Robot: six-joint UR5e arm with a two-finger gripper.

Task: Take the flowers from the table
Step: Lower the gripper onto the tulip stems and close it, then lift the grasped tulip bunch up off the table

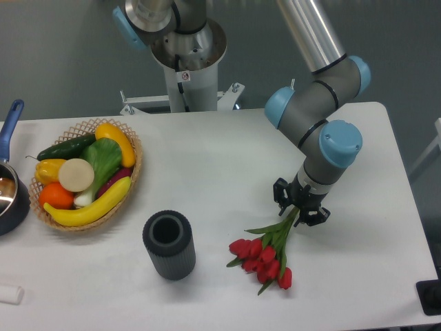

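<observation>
The flowers (265, 254), red tulips with green stems, lie on the white table (207, 158) at the front right, blooms pointing toward the front edge. Their stems run up and to the right into my gripper (300, 205). The gripper points straight down over the stem ends, its black fingers (281, 190) drawn in on both sides of the stems. The bunch still rests on the tabletop. The stem tips are hidden under the gripper.
A dark ribbed cylinder vase (169, 244) stands upright left of the blooms. A wicker basket (88, 172) of fruit and vegetables sits at the left, with a blue-handled pot (10, 186) at the left edge. The robot base (186, 62) stands behind the table.
</observation>
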